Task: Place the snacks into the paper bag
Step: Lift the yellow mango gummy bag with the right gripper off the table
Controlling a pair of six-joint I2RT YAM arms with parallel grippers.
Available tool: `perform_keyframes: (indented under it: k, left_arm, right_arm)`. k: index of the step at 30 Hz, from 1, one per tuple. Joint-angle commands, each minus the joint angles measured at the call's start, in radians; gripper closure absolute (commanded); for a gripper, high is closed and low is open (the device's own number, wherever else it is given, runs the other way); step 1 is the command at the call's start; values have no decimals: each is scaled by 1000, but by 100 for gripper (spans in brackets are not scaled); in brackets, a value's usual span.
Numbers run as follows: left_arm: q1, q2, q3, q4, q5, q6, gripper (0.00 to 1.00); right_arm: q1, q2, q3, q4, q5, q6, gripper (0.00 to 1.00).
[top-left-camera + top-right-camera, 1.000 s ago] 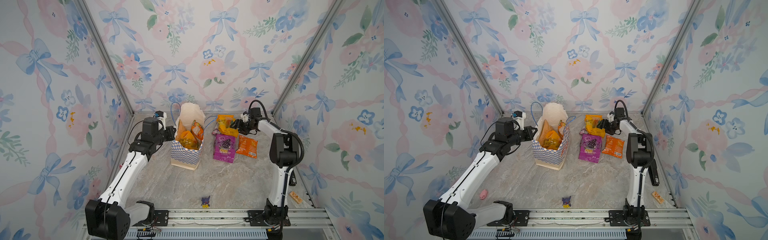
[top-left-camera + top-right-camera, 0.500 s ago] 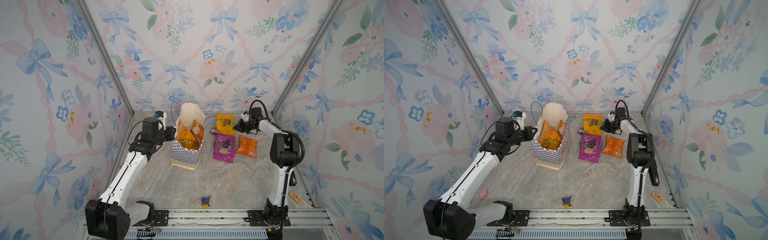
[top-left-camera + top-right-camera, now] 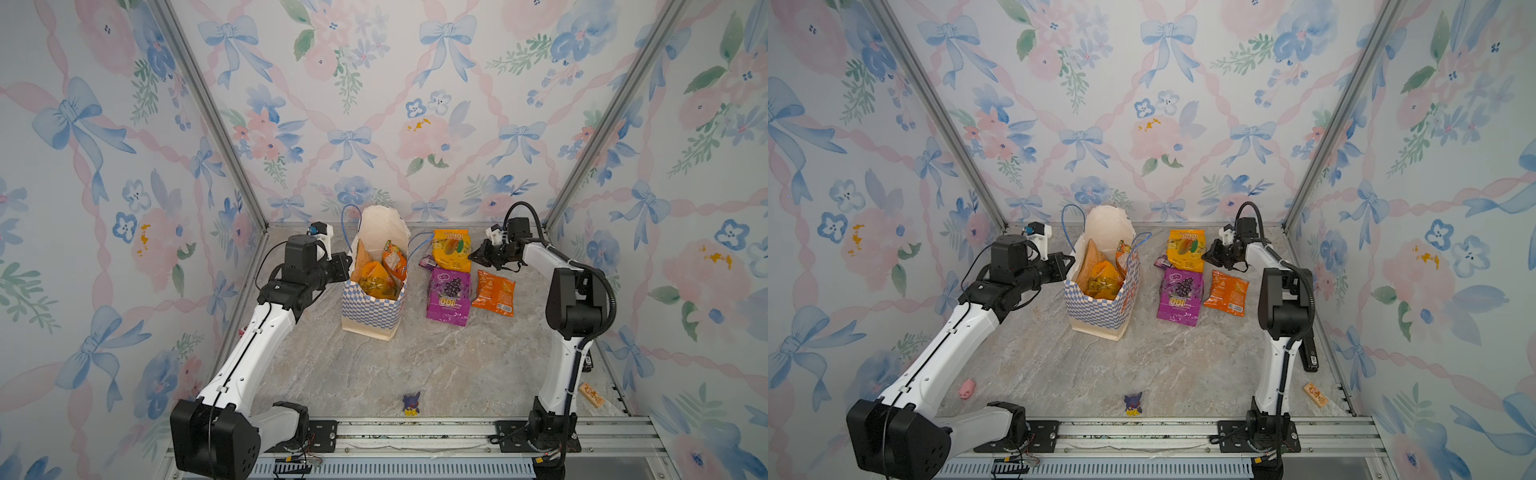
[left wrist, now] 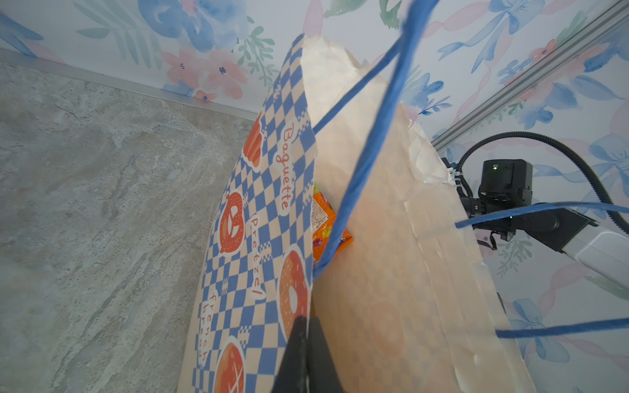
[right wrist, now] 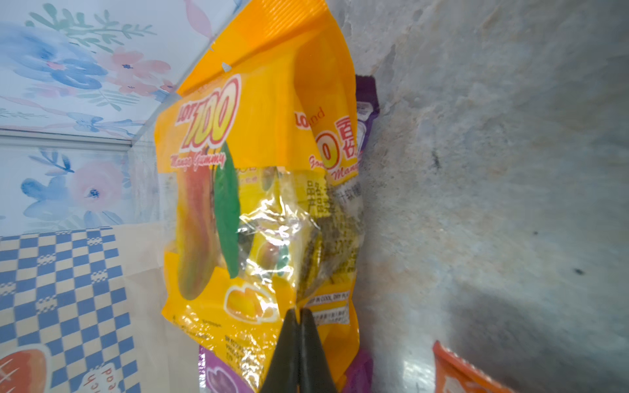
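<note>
My right gripper (image 5: pixel 299 314) pinches only the thin edge of the mango gummy packet (image 5: pixel 258 136); the glossy film may slip. My left gripper (image 4: pixel 306 323) pinches the rim of the paper bag (image 4: pixel 258 204); pulling could tip it.

Some snacks (image 3: pixel 376 278) are kept inside the paper bag (image 3: pixel 370 311); further packets (image 3: pixel 449 295) are laid to its right on the tabletop (image 3: pixel 415 365).
</note>
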Motion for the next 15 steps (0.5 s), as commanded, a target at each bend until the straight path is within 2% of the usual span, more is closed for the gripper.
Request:
perform_keyframes:
  k: [1,5,12,15]
  left_arm:
    - [-5,-1,23,-2,5,6,100]
    - [-7,-1,23,-2,5,6,100]
    - [-6,4,22,-1,4,6,100]
    - [-7,5,23,-2,5,6,100]
  right_arm:
    - [-34,-98,-38,129,-124,82,100]
    - [-58,-143,-99,310,-248,221,100]
    - [-70,-206,-158,599,-351,464,100]
    - [-73,-219,-194,841,-393,666,100]
